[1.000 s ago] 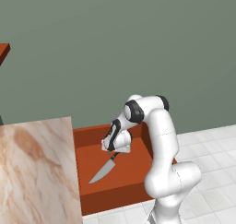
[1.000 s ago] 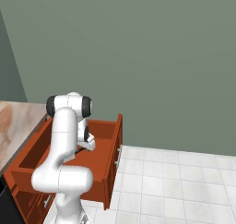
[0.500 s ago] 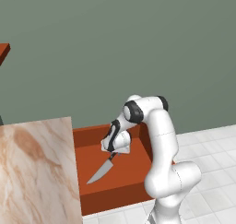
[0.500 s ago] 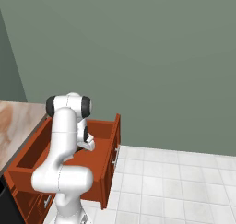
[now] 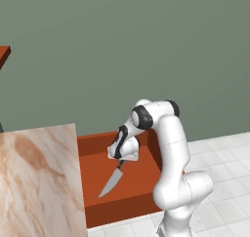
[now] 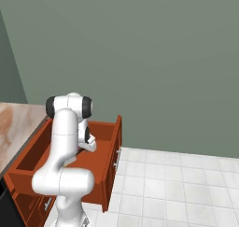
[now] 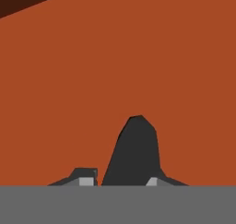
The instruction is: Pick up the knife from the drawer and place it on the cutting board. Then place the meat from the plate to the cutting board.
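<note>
The orange-red drawer [image 5: 93,148] stands pulled out, and the knife [image 5: 113,180] lies on its flat bottom, blade away from the front wall.

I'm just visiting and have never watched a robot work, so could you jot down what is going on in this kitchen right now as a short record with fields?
Place: a simulated kitchen with a marble counter and a white tiled floor.
Drawer: orange-red, pulled open.
Knife: lying inside the drawer, blade pointing away from the drawer's front.
Gripper: reaching down into the drawer, fingers on either side of the knife's dark handle, closed on it.
Progress: knife not yet lifted out of the drawer.
</note>
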Controlling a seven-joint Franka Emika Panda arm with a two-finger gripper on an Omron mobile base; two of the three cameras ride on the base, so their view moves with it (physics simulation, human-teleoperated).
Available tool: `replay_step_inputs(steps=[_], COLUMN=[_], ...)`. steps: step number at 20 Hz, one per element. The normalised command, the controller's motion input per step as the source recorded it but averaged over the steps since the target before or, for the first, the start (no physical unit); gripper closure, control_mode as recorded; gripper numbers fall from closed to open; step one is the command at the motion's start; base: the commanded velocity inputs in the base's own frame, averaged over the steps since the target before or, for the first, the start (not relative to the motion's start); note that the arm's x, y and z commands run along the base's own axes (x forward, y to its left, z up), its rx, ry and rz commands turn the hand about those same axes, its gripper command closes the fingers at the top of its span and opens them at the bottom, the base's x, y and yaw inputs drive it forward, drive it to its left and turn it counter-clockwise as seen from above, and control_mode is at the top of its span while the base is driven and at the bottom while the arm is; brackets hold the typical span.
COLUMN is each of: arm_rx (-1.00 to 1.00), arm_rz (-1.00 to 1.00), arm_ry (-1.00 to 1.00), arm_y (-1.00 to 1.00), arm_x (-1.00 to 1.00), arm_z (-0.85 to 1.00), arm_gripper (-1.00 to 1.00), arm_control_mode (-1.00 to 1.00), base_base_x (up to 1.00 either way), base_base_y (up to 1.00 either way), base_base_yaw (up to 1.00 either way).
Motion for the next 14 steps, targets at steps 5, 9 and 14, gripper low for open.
replay_step_inputs(steps=[5, 9, 14], arm_rx=[0.00, 0.00, 0.00], arm_rz=[-0.05, -0.14, -0.18], arm_ry=[0.00, 0.01, 0.01], arm_y=[-0.13, -0.03, -0.02], arm_x=[0.00, 0.00, 0.00], arm_z=[0.73, 0.89, 0.87], arm_gripper=[1.00, 1.00, 1.00], arm_control_mode=[-1.00, -1.00, -1.00], base_base_x=[0.00, 0.00, 0.00], base_base_y=[0.00, 0.00, 0.00], base_base_yaw=[0.00, 0.00, 0.00])
